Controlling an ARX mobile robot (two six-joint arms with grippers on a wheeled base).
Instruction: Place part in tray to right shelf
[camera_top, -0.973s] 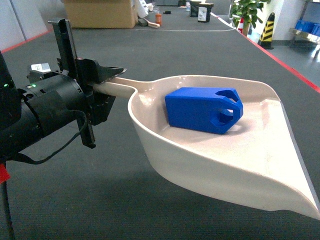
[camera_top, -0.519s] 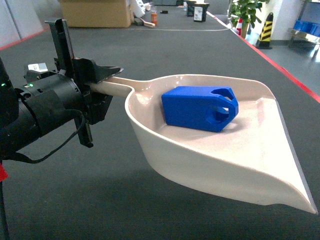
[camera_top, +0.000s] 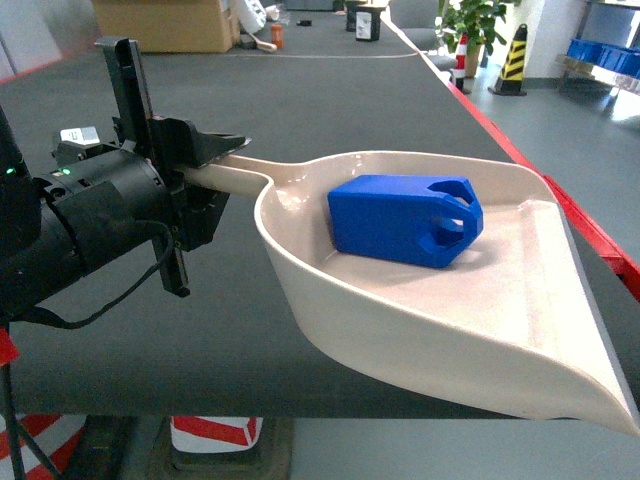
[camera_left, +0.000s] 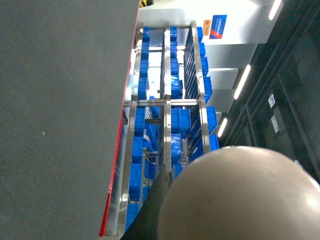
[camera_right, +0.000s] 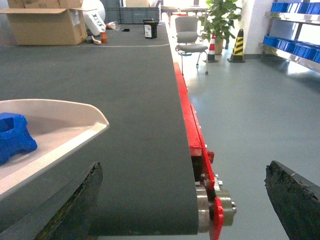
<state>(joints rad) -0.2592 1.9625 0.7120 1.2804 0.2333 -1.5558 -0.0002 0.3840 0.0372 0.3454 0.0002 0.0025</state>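
My left gripper (camera_top: 205, 165) stays clamped on the cream plastic scoop tray (camera_top: 560, 300), bright-blue boxy part (camera_top: 405, 220) aboard; the background has swung, so I'm turning shelfward. My right gripper (camera_right: 182, 200) hangs open.

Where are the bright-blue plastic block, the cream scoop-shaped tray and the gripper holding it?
bright-blue plastic block (camera_top: 400, 220), head view, its top face
cream scoop-shaped tray (camera_top: 540, 270), head view, bare floor
left gripper (camera_top: 205, 160), head view, on handle
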